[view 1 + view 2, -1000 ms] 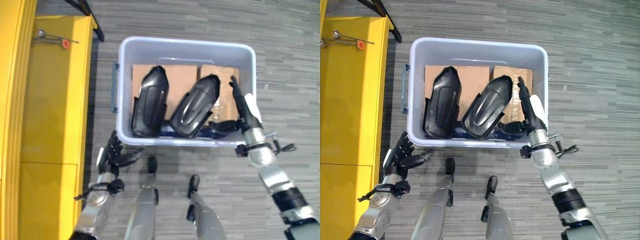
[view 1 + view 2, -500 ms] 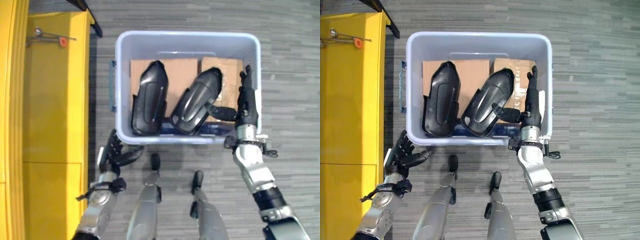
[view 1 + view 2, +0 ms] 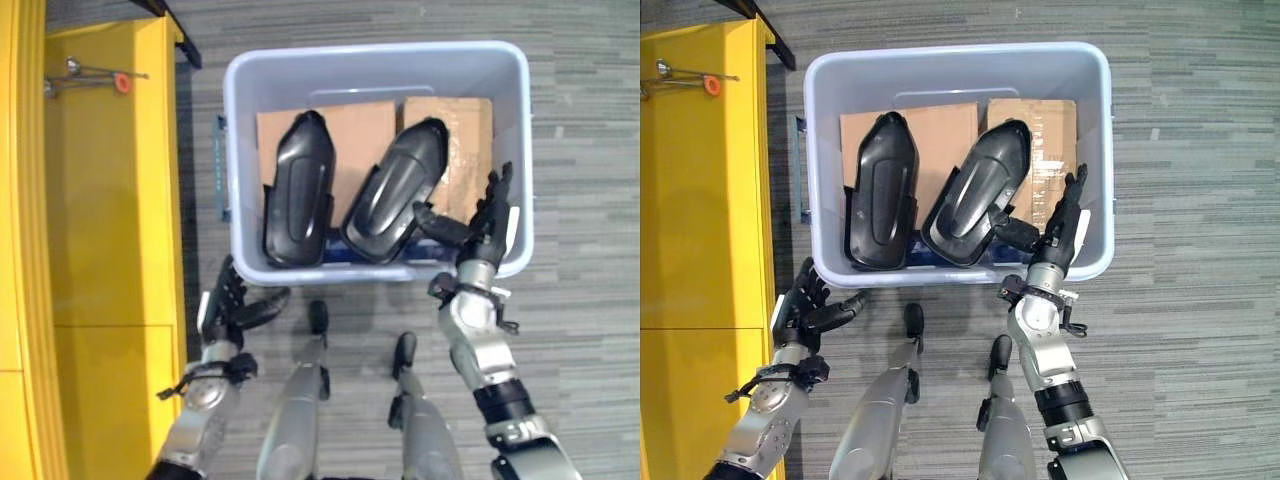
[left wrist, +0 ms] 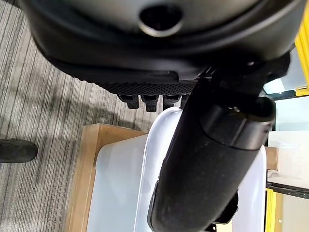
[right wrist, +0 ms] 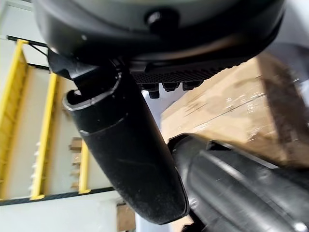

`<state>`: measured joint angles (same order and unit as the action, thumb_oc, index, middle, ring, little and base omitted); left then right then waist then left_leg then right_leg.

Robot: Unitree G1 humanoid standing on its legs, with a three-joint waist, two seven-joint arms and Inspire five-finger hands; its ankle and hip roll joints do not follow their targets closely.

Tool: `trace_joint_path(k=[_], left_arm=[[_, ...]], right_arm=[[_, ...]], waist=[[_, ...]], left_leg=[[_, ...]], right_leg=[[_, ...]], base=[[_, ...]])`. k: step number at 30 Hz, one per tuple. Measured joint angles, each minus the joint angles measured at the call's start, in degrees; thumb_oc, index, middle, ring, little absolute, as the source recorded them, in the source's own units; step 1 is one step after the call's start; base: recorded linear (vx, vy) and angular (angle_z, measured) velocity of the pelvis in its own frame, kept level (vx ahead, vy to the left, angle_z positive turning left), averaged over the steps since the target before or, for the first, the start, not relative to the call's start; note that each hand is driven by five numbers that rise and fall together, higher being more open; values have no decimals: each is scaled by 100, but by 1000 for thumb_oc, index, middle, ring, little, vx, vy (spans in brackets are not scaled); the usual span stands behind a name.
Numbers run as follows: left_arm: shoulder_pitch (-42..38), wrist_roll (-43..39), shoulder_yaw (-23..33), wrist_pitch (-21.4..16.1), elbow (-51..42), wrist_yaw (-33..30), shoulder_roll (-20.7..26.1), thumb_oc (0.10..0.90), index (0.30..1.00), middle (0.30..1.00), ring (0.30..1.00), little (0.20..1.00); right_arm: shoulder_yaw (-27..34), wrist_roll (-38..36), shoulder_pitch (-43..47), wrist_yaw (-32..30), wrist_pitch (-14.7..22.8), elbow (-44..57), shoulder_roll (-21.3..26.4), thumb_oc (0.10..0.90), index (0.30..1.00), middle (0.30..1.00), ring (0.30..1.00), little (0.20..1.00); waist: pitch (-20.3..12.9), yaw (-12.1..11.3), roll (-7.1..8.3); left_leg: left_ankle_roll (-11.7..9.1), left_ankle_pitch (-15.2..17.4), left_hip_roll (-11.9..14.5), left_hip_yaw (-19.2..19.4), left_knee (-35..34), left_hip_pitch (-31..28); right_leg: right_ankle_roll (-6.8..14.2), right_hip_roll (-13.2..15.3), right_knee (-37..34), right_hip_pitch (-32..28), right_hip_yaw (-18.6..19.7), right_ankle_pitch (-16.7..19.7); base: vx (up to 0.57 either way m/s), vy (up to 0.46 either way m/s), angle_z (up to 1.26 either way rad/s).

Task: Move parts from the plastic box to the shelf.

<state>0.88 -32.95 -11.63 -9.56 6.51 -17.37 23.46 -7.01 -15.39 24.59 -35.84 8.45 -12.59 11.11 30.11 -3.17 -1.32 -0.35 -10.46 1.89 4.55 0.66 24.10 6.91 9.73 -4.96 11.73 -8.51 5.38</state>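
Note:
The grey-blue plastic box [image 3: 375, 55] stands on the carpet in front of me. Two black moulded parts lie in it on cardboard sheets [image 3: 362, 130]: one at the left [image 3: 297, 190], one leaning at the right [image 3: 395, 190]. My right hand [image 3: 485, 225] is open inside the box's near right corner, fingers straight. Its thumb [image 5: 125, 154] points at the near end of the right part [image 5: 241, 193]; whether they touch is unclear. Outside the box's near left corner, my left hand [image 3: 232, 305] hangs open and holds nothing. The yellow shelf [image 3: 100, 200] runs along the left.
A thin metal tool with a red piece [image 3: 95, 78] lies on the shelf's far end. A black bar [image 3: 180, 30] slants past the shelf's far corner. Striped grey carpet [image 3: 580, 150] surrounds the box.
My right hand has turned nearly in place near the box's right wall, thumb now by the right part. The camera has shifted. My left hand stays put.

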Motion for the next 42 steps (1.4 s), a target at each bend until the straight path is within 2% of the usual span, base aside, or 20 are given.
trace_joint_path(k=[10, 15, 25, 34, 42], left_arm=[[-1, 1, -78, -95, -32, -115, -3, 900, 1000, 1000, 1000, 1000], [-10, 1, -101, -105, -30, -130, 0, 900, 1000, 1000, 1000, 1000], [-42, 3, -170, -322, -54, -254, -16, 900, 1000, 1000, 1000, 1000], [-91, -1, -206, -328, -52, -337, -17, 900, 1000, 1000, 1000, 1000], [-183, -2, -232, -342, -53, -456, -34, 900, 1000, 1000, 1000, 1000]], right_arm=[[-129, -532, 172, -42, 106, -259, -183, 900, 1000, 1000, 1000, 1000], [-122, -567, 470, -56, 122, -902, -181, 900, 1000, 1000, 1000, 1000], [-129, -739, 740, -107, 139, -1113, -241, 900, 1000, 1000, 1000, 1000], [-153, -1062, 1035, -97, 349, -1515, -395, 900, 1000, 1000, 1000, 1000], [-311, -1069, 1233, -80, 376, -1761, -398, 900, 1000, 1000, 1000, 1000]], waist=[[12, -7, -12], [18, -13, -23], [46, -5, -79], [46, -2, -78], [46, 0, -77]], left_leg=[[10, -3, -7, 46, 1, 83], [11, -2, -23, 98, 1, 91], [35, -18, -25, 145, 3, 270], [42, -22, -28, 151, 2, 274], [58, -34, -23, 157, 3, 331]], right_leg=[[51, 18, 4, 97, 24, 33], [52, 47, 4, 133, 48, 34], [56, 61, 87, 380, 152, 43], [69, 65, 114, 402, 171, 52], [66, 64, 155, 490, 179, 50]], base=[[0, 0, 0], [1, 13, -4], [3, 3, -3], [0, 0, 0], [0, 0, 0]])
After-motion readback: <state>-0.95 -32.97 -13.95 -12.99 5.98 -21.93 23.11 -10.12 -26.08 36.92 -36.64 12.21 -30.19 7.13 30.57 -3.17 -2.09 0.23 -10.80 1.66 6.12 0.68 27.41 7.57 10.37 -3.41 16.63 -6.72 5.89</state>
